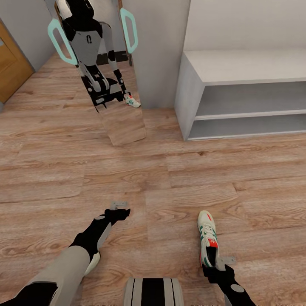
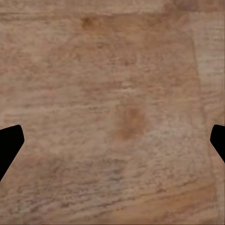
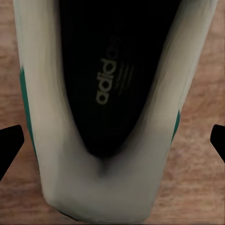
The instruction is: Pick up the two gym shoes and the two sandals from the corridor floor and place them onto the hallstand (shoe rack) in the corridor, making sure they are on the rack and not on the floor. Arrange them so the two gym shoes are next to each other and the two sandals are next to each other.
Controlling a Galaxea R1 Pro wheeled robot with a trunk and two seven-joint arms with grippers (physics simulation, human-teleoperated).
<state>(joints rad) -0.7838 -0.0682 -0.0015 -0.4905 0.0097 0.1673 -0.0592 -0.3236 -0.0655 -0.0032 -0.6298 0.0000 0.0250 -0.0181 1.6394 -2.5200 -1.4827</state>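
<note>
One cream-white gym shoe (image 1: 208,240) with green stripes and a red-orange tongue label lies on the wood plank floor (image 1: 170,178), toe pointing away from me. My right gripper (image 1: 217,263) hangs open just over its heel. In the right wrist view the heel and dark insole of the shoe (image 3: 108,93) lie between the wide-apart fingers (image 3: 10,144). Over bare floor (image 2: 112,112) my left gripper (image 1: 119,207) stands open with nothing in it. A pale grey unit (image 1: 191,85) with two low open compartments under a flat top stands at the far right. The second gym shoe shows partly from under my left forearm; both sandals are out of view.
A tall mirror (image 1: 121,123) leans on the wall left of the unit and reflects me and a gym shoe. A wooden door (image 1: 12,68) is at the far left. My own base (image 1: 153,291) shows at the bottom edge.
</note>
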